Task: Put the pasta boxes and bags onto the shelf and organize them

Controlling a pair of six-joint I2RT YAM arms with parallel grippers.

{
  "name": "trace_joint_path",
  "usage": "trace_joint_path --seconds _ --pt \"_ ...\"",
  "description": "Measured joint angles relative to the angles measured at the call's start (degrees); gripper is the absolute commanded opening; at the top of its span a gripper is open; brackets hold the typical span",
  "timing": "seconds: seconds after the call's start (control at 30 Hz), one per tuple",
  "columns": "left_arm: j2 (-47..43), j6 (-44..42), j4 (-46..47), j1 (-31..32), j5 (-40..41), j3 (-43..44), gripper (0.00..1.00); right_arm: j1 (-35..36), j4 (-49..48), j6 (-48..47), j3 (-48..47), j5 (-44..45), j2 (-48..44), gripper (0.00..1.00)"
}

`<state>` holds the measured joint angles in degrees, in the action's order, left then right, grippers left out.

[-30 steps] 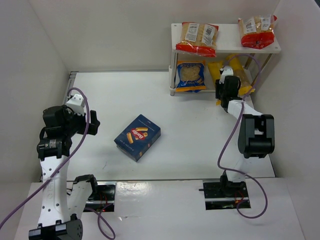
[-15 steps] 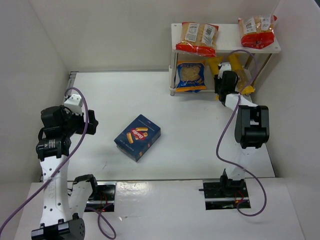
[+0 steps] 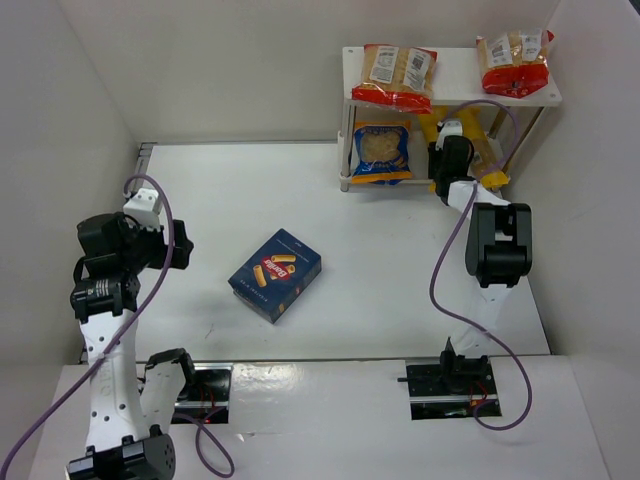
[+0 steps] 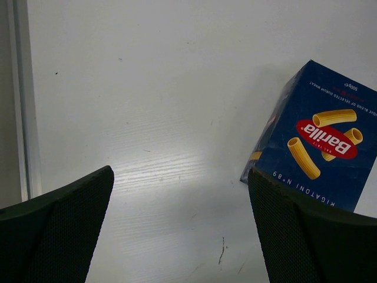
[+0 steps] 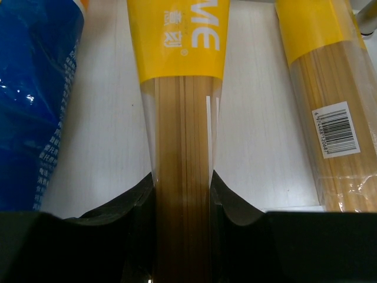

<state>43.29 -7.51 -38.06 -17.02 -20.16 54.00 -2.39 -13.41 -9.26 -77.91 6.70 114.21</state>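
Note:
The dark-blue pasta box point(image 3: 275, 274) lies flat mid-table; it also shows in the left wrist view point(image 4: 321, 154). My left gripper point(image 3: 180, 245) is open and empty, left of the box. My right gripper point(image 3: 446, 162) is shut on a long yellow spaghetti bag point(image 5: 181, 141), which reaches onto the lower level of the white shelf point(image 3: 455, 100). A second spaghetti bag point(image 5: 327, 112) lies to its right. A blue-edged bag point(image 3: 380, 152) lies on the lower level's left. Two red-edged bags point(image 3: 397, 76) point(image 3: 514, 62) lie on the top board.
White walls close in the table on the left, back and right. The shelf's thin legs point(image 3: 346, 150) stand at the back right corner. A metal strip point(image 4: 19, 100) runs along the table's left edge.
My right gripper has pushed farther back toward the shelf, carrying the spaghetti bag under the top board. My left arm has barely moved. The blue box has not moved.

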Motion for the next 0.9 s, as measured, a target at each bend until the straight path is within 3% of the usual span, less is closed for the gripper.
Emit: trace_joint_path --seconds 0.27,0.57,0.77,0.87,0.9 --pt "-0.42 -0.02 0.02 -0.44 -0.68 0.00 1.00 0.00 -0.98 0.15 -0.55 0.04 1.14 0.01" --pt "-0.37 -0.02 0.02 -0.92 -0.76 0.00 1.00 0.00 -1.75 0.13 -3.26 0.31 3.26 0.30" --pt "-0.37 -0.09 0.02 -0.92 -1.16 0.00 1.00 0.00 -1.97 0.00 -3.63 0.35 3.58 0.34" --pt "-0.37 -0.11 0.02 -0.92 -1.18 0.00 1.00 0.00 -1.84 0.02 -4.55 0.63 4.17 0.43" --pt "-0.37 -0.11 0.02 -0.92 -1.18 0.00 1.00 0.00 -2.01 -0.02 -4.83 0.72 4.37 0.51"
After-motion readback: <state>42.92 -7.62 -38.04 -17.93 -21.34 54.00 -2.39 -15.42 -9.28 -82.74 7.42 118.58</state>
